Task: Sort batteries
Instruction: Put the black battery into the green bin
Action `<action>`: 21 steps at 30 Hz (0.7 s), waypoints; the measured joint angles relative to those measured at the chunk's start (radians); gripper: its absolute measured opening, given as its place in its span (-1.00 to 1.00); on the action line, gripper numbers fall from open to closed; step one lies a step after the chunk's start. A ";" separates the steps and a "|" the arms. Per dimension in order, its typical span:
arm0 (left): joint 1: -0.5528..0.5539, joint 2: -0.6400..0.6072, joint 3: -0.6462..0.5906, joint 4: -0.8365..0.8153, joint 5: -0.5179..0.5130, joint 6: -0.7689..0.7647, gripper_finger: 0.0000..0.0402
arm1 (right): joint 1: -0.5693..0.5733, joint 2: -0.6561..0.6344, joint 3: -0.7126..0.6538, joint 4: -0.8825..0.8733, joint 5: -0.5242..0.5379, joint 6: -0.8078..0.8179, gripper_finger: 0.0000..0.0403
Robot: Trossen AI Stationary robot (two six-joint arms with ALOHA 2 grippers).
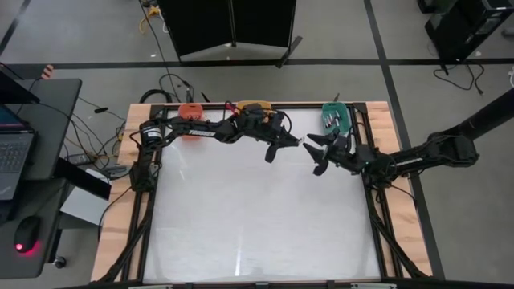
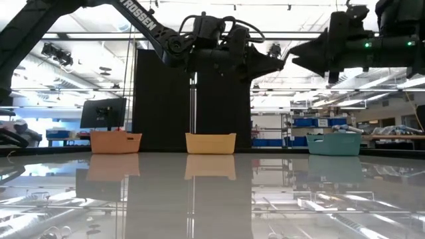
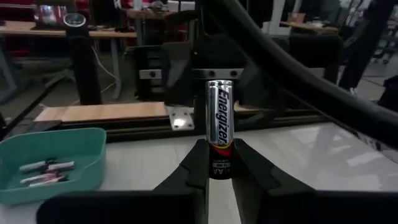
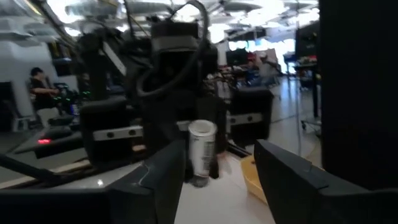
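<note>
Batteries first: one silver and black battery (image 3: 219,127) stands upright, pinched at its base between the left gripper (image 3: 219,163) fingers, label facing the wrist camera. Going left to right from above, an orange bin (image 1: 190,110) sits behind the left arm near the table's back edge, then a yellow bin (image 1: 254,107) just behind that arm's wrist. The left gripper (image 1: 283,148) hangs above the white table (image 1: 257,217), reaching toward the middle. Directly facing it, tip to tip, is the right gripper (image 1: 315,152), fingers spread wide with nothing between them. In the right wrist view the held battery (image 4: 201,152) shows just ahead of the spread fingers (image 4: 163,177), apart from them. Behind the right gripper sits a teal bin (image 1: 335,117) with several batteries (image 1: 329,122) lying inside; the left wrist view shows them (image 3: 45,172) lying flat on the bin's floor. Low view: both grippers hang high above the table, bins lined up beyond.
</note>
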 joint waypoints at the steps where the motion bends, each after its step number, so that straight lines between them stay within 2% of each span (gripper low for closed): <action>1: 0.000 0.000 0.000 0.008 0.001 -0.008 -0.77 | 0.000 0.000 0.000 0.012 -0.012 -0.005 0.01; 7: -0.006 0.000 0.004 0.048 -0.003 -0.016 -0.77 | 0.000 0.000 0.001 0.032 -0.042 -0.019 -0.01; 15: -0.015 0.039 0.107 -0.019 0.024 -0.012 -0.77 | 0.000 0.000 0.001 0.079 -0.075 -0.037 -0.06; 21: -0.018 0.067 0.125 -0.020 0.040 -0.014 -0.77 | 0.008 -0.001 0.001 0.090 -0.083 -0.047 -0.07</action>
